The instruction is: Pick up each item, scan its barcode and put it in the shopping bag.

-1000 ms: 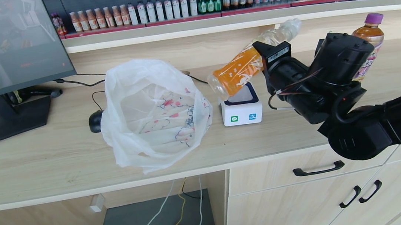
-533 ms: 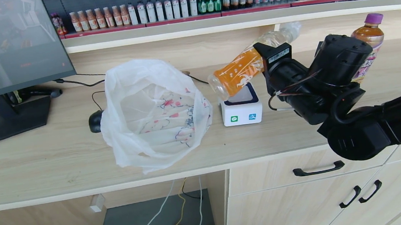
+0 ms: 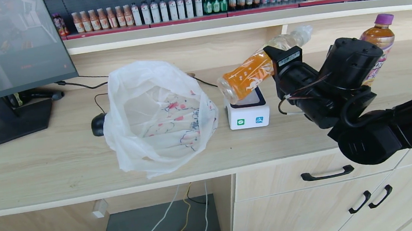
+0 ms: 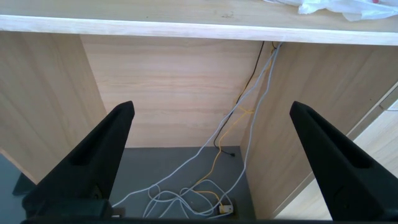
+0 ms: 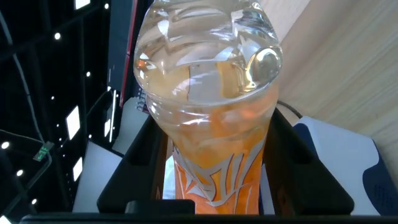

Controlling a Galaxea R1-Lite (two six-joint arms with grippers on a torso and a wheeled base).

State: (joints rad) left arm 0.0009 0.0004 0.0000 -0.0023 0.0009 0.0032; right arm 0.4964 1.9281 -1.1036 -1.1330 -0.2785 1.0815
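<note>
**A:** Head view. State of the right tool?

**B:** Right tool (image 3: 276,64) is clamped on the orange drink bottle (image 3: 248,76) at about mid-body. The bottle is tilted, with its base down toward the robot's left and its neck up and away. The base hangs just above the scanner (image 3: 249,116); I cannot tell if they touch.

**A:** Bag position?

**B:** The shopping bag (image 3: 158,113) stands open on the table (image 3: 42,159). It is left of the right tool, just beside the scanner. A purple-capped bottle (image 3: 380,36) stands upright on the table to the tool's right, behind the arm.

**A:** Left wrist view?

**B:** Left tool (image 4: 211,168) has its jaws spread wide with nothing between them. It hangs below the table's edge (image 4: 155,25) and faces the recess underneath. Cables (image 4: 205,196) lie on the floor beyond the tool.

**A:** Right wrist view?

**B:** The orange drink bottle (image 5: 211,93) points its clear neck end at the camera. The right tool (image 5: 214,180) has one finger on each side of the orange label, pressed against it. The scanner (image 5: 339,146) sits near, beyond the bottle, with the table's wood (image 5: 348,56) past it.
</note>
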